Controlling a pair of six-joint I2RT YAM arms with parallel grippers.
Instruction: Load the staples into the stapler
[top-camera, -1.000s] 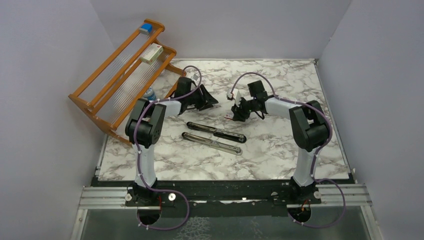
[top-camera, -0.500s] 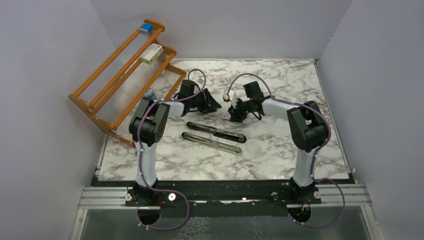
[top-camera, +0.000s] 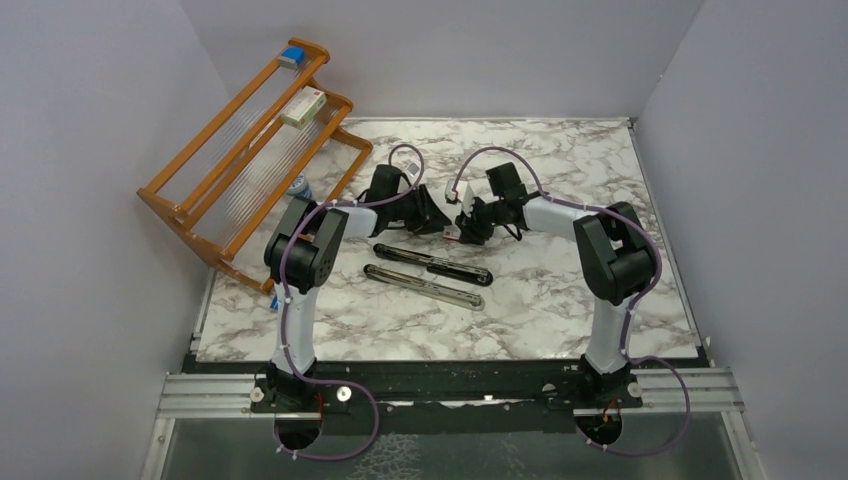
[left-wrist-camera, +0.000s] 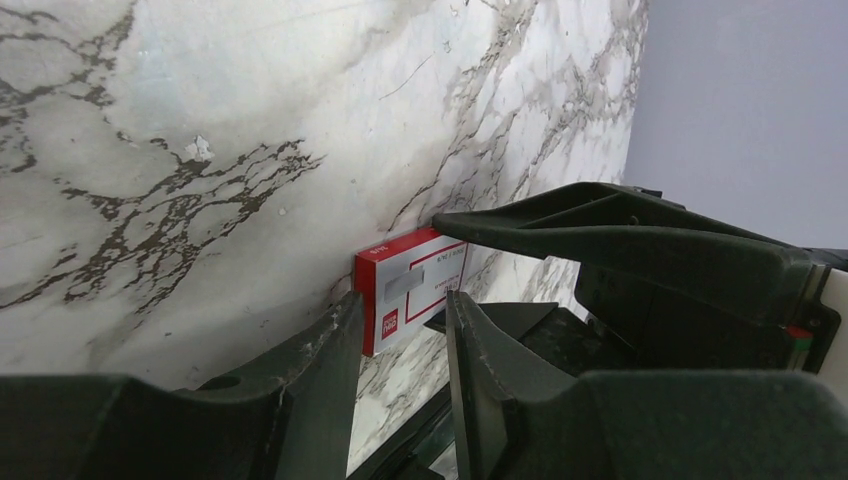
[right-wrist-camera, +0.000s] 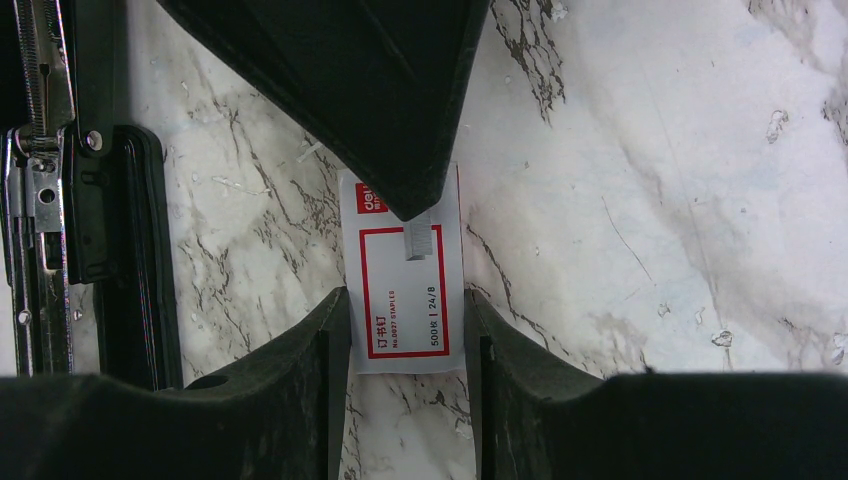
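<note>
My right gripper (right-wrist-camera: 407, 300) is shut on the small red-and-white packet of staples (right-wrist-camera: 410, 270), its fingers pressing the packet's two long sides just above the marble table. My left gripper (left-wrist-camera: 400, 305) faces it from the other end, open with a narrow gap. Its fingertips reach the packet (left-wrist-camera: 415, 285), and I cannot tell whether they touch. From above, the left gripper (top-camera: 437, 215) and right gripper (top-camera: 460, 228) meet at the packet (top-camera: 454, 234). The black stapler (top-camera: 430, 265) lies opened out just in front of them, and its silver rail (right-wrist-camera: 35, 200) shows in the right wrist view.
A wooden rack (top-camera: 250, 150) stands at the back left, carrying a white-and-green box (top-camera: 303, 107) and a small blue item (top-camera: 291, 56). Grey walls close in the table on the left, back and right.
The left arm has swung right until its gripper reaches the packet, and its jaws have narrowed. The right gripper has shifted slightly left, still holding the packet.
</note>
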